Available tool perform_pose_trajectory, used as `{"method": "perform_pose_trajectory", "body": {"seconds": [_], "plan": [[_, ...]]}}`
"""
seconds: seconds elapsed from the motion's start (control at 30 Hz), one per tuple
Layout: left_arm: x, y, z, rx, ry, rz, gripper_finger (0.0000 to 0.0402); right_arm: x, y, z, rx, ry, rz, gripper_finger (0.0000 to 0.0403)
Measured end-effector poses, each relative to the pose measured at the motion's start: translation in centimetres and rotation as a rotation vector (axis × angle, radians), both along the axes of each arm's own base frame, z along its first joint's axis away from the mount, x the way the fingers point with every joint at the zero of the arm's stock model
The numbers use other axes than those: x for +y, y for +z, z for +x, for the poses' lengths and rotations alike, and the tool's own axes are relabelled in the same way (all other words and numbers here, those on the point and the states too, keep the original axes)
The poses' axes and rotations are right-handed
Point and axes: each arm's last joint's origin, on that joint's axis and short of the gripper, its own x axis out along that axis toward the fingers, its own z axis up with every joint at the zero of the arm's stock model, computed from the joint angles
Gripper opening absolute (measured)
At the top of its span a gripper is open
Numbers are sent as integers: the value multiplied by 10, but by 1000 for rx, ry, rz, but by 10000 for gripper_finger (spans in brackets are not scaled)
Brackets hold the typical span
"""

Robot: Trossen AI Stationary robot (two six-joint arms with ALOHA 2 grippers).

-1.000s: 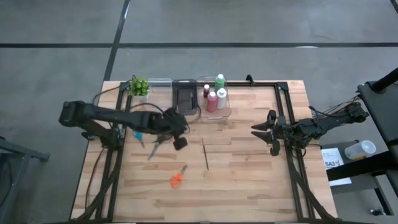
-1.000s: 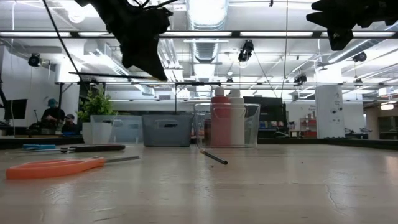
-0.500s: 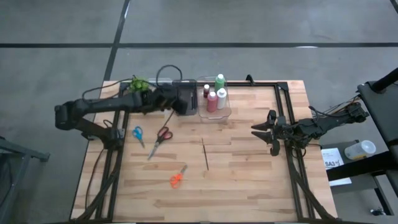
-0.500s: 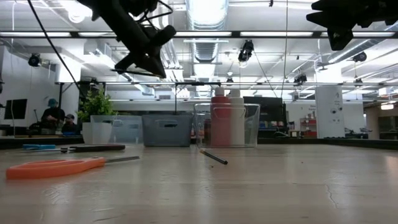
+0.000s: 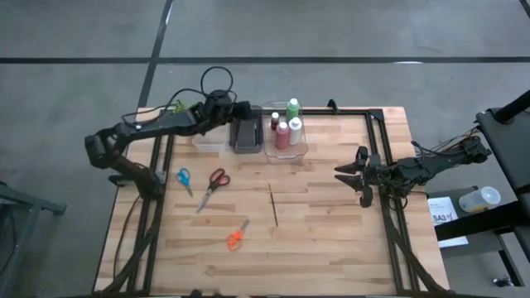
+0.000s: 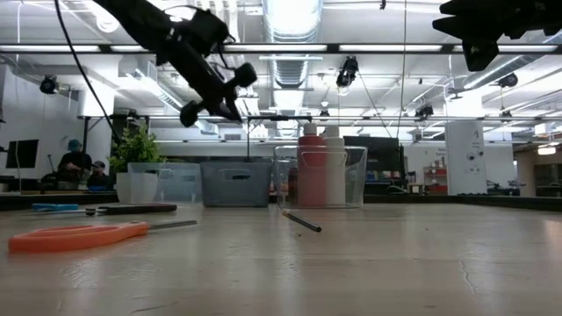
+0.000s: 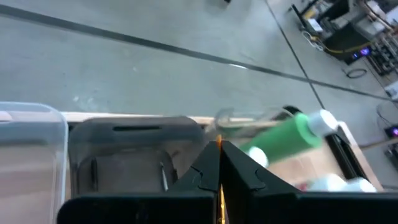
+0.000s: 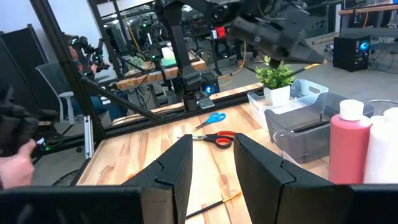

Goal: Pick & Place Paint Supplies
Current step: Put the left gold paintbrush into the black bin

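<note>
One left gripper (image 5: pixel 245 110) | closed on thin brush (image 7: pixel 219 144) | above dark bin (image 5: pixel 246 138)

Two robot arms at the table. Three bins along the far edge: one clear bin (image 5: pixel 212 136), one dark bin (image 5: pixel 246 139), and another clear bin (image 5: pixel 286 146) holding bottles. Four bottles there: a green bottle (image 5: pixel 292 107), a white bottle (image 5: pixel 295 131), a red bottle (image 5: pixel 282 135) and a small dark red bottle (image 5: pixel 275 120). Three scissors lie on the wood: blue scissors (image 5: pixel 185 180), red-handled scissors (image 5: pixel 212 185) and orange scissors (image 5: pixel 236 237). Two thin brushes (image 5: pixel 274 205). One potted plant (image 6: pixel 134 162)
</note>
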Motion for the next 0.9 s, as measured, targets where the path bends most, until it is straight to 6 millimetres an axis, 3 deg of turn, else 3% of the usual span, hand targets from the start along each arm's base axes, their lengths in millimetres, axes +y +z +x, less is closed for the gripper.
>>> {"method": "perform_pose_trajectory", "body": {"seconds": [0.27, 0.47, 0.9], "plan": [[27, -33, 7, -19, 94, -57, 6, 0, 0, 0, 0, 0, 0, 116], [33, -54, 13, 3, 97, -98, 6, 0, 0, 0, 0, 0, 0, 116], [37, -57, 11, 41, 80, -79, 6, 0, 0, 0, 0, 0, 0, 116]]}}
